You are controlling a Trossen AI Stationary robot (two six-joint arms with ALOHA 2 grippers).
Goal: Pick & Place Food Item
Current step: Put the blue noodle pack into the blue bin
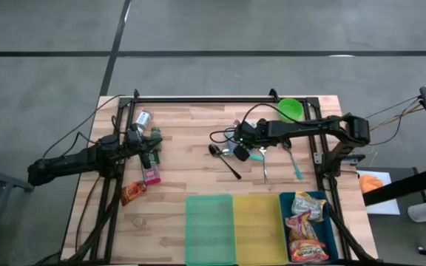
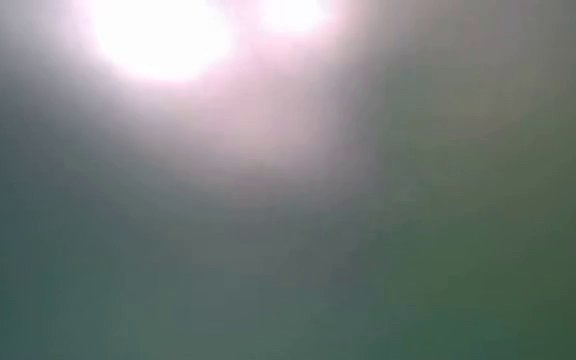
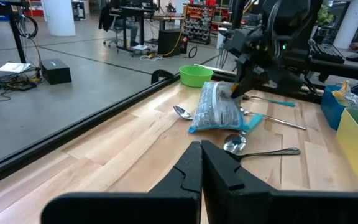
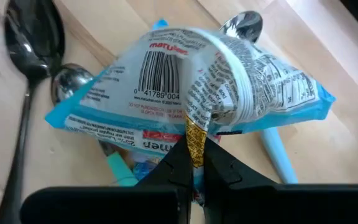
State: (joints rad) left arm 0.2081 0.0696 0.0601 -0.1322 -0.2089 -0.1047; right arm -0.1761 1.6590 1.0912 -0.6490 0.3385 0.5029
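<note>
The food packet [image 4: 191, 87], a blue-edged wrapper with a barcode and white print, hangs pinched by its crimped top seam in the right pincer [image 4: 194, 163], whose fingers are clamped together on it. In the left wrist view the packet [image 3: 215, 107] dangles with its lower corner touching or just over the wooden counter [image 3: 123, 143], near the middle of the counter's far half. Cutlery lies right around and under it: a dark ladle [image 1: 224, 159], a steel spoon [image 3: 182, 112] beside the packet, another spoon [image 3: 257, 148] in front, and a blue-handled utensil [image 4: 278, 155] beneath. A green bowl [image 1: 290, 109] stands behind the right arm at the counter's far edge.

Along the near edge sit three bins side by side: a green bin [image 1: 209, 218], a yellow bin [image 1: 256, 218] and a blue bin [image 1: 324, 236], the last holding several snack packets. The left pincer [image 3: 201, 163], fingers together and empty, waits at the left, near a bottle [image 1: 141, 120], a pink packet [image 1: 151, 175] and an orange packet [image 1: 132, 193]. The low view shows only glare.
</note>
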